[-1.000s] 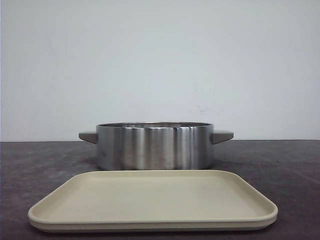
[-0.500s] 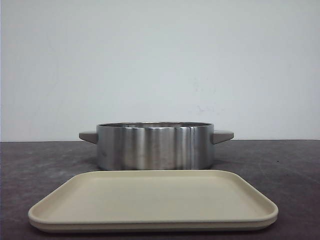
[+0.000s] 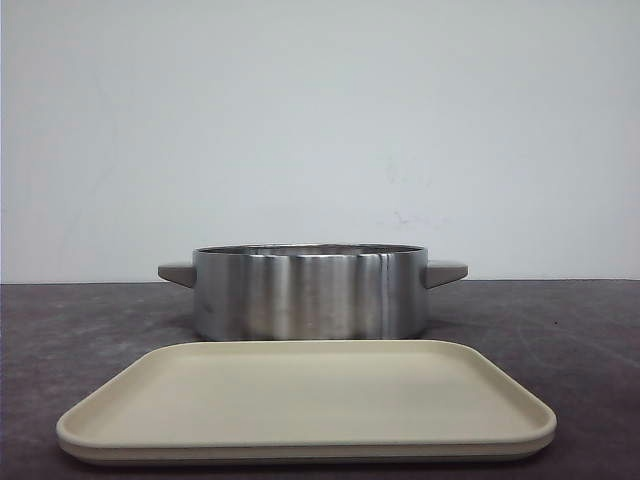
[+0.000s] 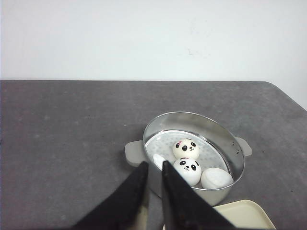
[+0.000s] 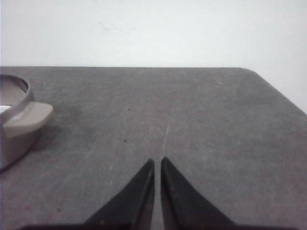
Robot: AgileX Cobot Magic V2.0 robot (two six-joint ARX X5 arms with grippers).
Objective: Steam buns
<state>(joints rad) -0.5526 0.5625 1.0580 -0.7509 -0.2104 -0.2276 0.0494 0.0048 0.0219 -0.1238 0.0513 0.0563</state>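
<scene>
A steel steamer pot (image 3: pixel 310 293) with grey handles stands mid-table. In the left wrist view the pot (image 4: pixel 218 133) holds the white buns on its perforated plate. Two buns show panda faces (image 4: pixel 186 148) (image 4: pixel 187 170). A third (image 4: pixel 217 178) shows only plain white. A fourth (image 4: pixel 158 160) is partly hidden behind my left fingertips. My left gripper (image 4: pixel 154 165) hovers high, back from the pot's near rim, jaws close together and empty. My right gripper (image 5: pixel 157 162) is shut and empty over bare table to the right of the pot (image 5: pixel 12 120). Neither gripper shows in the front view.
An empty cream tray (image 3: pixel 300 400) lies in front of the pot, near the table's front edge; its corner shows in the left wrist view (image 4: pixel 244 213). The table is dark grey, and a white wall stands behind it.
</scene>
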